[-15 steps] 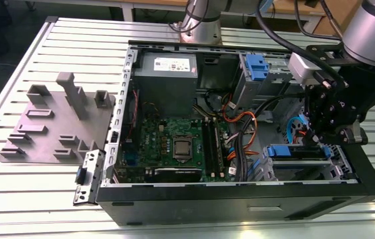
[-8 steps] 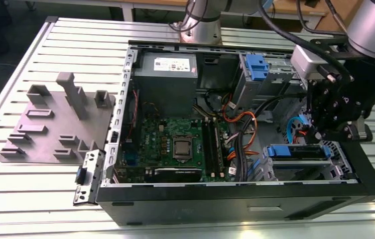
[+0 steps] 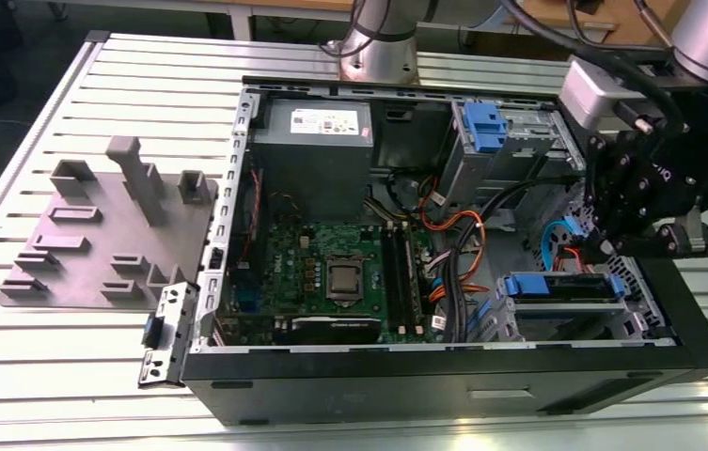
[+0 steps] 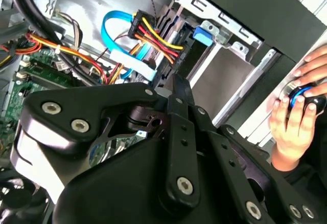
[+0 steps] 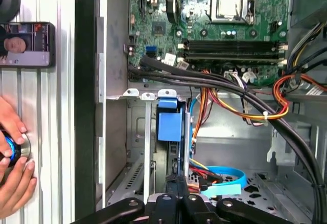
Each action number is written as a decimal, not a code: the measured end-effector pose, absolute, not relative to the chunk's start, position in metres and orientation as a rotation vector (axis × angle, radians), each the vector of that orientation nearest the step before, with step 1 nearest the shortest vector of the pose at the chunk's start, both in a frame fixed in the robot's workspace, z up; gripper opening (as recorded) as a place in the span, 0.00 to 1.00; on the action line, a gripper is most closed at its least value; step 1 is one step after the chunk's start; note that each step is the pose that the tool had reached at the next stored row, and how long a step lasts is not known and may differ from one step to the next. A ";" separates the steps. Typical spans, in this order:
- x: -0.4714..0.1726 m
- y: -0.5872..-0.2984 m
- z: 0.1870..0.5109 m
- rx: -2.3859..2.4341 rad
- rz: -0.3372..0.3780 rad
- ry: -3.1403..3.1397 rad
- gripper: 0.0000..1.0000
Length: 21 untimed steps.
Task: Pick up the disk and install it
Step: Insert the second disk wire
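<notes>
Hanging inside the open computer case [image 3: 454, 376], the gripper [image 3: 623, 246] sits just above the lower drive bay; it is shut. The disk [image 3: 563, 287], blue rails showing, lies seated in that bay. Beyond it lies the motherboard [image 3: 328, 272]. The case rests on a slatted table [image 3: 27, 376], with a grey fixture [image 3: 109, 235] beside it.

Slatted white metal table [image 3: 27, 376], dark floor [image 3: 3, 56].
</notes>
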<state>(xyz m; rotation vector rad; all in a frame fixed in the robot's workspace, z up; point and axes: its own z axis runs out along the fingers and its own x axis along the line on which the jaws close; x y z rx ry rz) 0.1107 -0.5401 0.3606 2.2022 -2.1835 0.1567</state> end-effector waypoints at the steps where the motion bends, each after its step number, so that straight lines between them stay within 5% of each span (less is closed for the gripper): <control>1: 0.111 -0.540 0.361 2.201 0.150 -2.181 0.11; 21: 0.111 -0.521 0.369 2.200 0.132 -2.179 0.11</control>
